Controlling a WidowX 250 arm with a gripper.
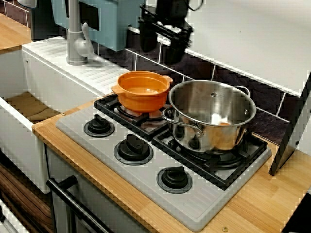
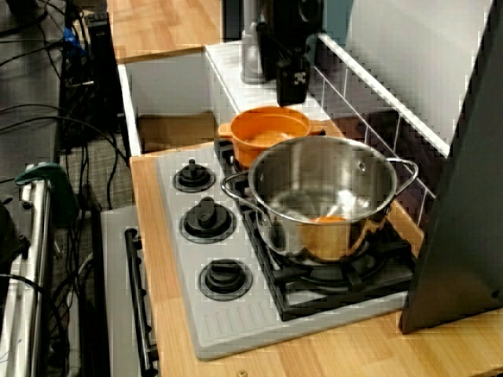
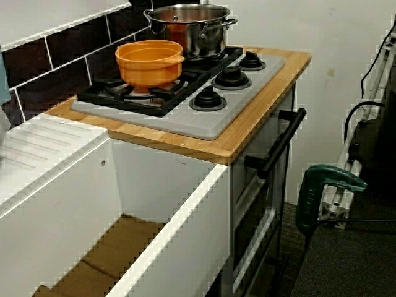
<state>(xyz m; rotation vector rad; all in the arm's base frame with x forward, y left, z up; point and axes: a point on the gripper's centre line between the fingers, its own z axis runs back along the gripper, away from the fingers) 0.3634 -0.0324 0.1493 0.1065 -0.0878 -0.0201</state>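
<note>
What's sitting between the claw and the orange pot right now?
Nothing: in the view from the front, only open air separates the claw from the orange pot lower down; dark wall tiles show behind.

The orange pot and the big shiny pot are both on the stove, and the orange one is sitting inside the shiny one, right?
Not quite. Both are on the stove, but the orange pot sits beside the shiny pot, on its own burner, not inside it. The view from the stove's front shows this plainly.
</note>
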